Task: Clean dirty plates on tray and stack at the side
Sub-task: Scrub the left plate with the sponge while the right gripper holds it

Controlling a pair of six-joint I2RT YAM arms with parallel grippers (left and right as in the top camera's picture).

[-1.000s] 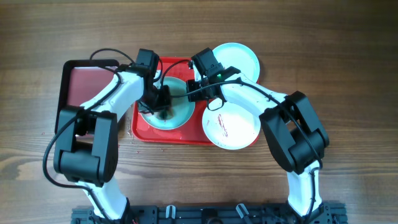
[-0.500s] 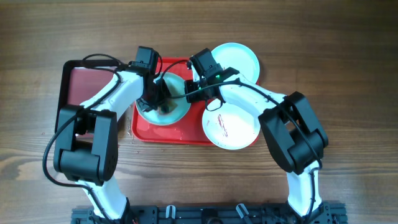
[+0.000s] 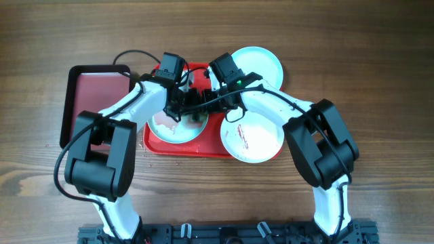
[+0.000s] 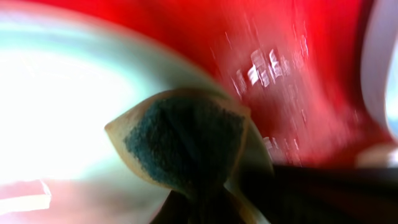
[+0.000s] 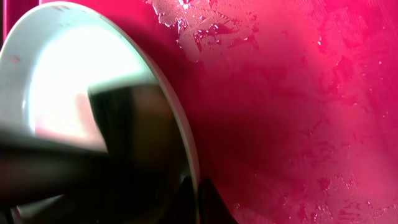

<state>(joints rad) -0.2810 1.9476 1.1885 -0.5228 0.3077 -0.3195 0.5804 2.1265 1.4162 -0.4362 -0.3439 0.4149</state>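
- Overhead: your red tray [image 3: 196,146] sat mid-table [image 3: 380,68], w/ both arms reaching in over it, one from each side.
- Held plate [image 3: 166,127]: pale and round, on the tray's left half, w/ a faint pinkish patch on its face. In the left-wrist view it [image 4: 43,118] was only a bright, blurred sweep at left.
- Your left claw [image 3: 180,108] was over that plate's upper-right part, pinched tight on a sponge [image 4: 186,146] w/ a tan body and a dark green scrub face, folded over. The fingers were too blurred to make out. Couldn't tell if the sponge touched the plate.
- Your right claw [image 3: 203,105] met the same plate at its upper-right rim and was clamped onto it. The right-wrist view showed one dark finger [image 5: 134,130] across the plate's face [image 5: 68,68] and the rim running in between the jaws. Wet red tray floor [image 5: 292,124] lay beyond.
- Smeared plate [image 3: 261,139]: reddish streaks left of centre. It lay at the tray's right end, overlapping the rim and partly on the table.
- Clean plate [image 3: 261,61]: plain pale face, at the tray's far right corner, mostly on the tray. Your right arm hid the gap btwn it and the smeared plate.
- Black-rimmed tray [image 3: 95,95], maroon floor, lay just left of the red tray.
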